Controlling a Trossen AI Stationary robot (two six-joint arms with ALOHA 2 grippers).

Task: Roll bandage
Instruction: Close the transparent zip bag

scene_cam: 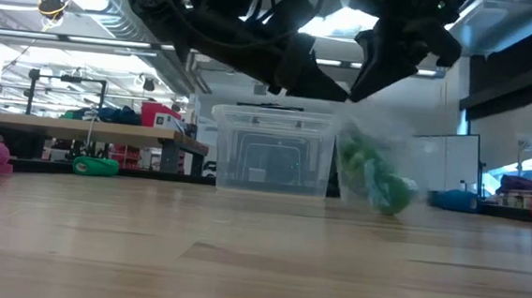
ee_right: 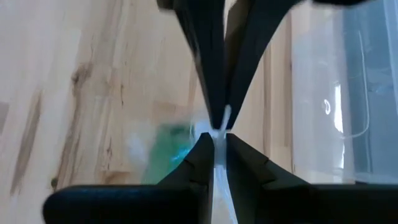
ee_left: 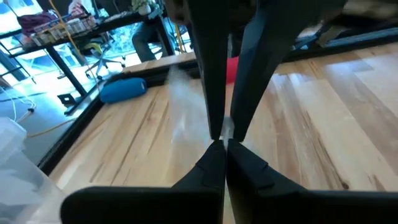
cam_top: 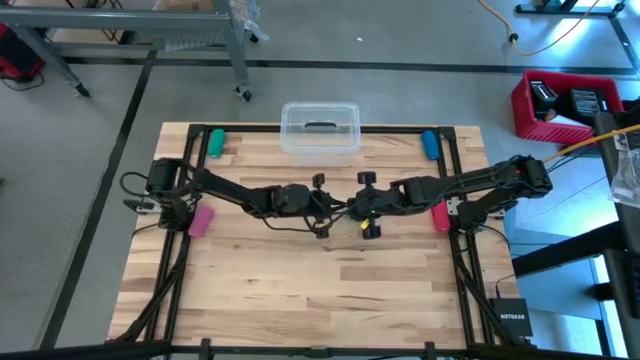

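Observation:
A small clear plastic bag (scene_cam: 377, 171) hangs above the middle of the table, and a bunched bright green mass inside it (scene_cam: 383, 187) looks like the bandage. In the right wrict view the green (ee_right: 169, 151) shows blurred below the fingers. My left gripper (cam_top: 335, 209) and right gripper (cam_top: 356, 209) meet tip to tip over the table's centre, both shut on the bag's top. In the low view the two sets of dark fingers (scene_cam: 322, 85) converge just above the bag. My left gripper pinches a bit of the bag's clear top edge (ee_left: 227, 129) between its two fingers, coming nearly level from the table's left. The bag hangs below, clear of the table. My right gripper pinches the same clear top edge (ee_right: 221, 120) between its two fingers, slanting down from the table's right. The bag with its green content hangs below the fingers.
A clear lidded box (cam_top: 320, 130) stands at the far edge's middle. A green cylinder (cam_top: 215, 143) lies at the far left and a blue roll (cam_top: 429, 145) at the far right. A pink roll (cam_top: 201, 221) lies by the left arm's base, a red one (cam_top: 439, 215) by the right's.

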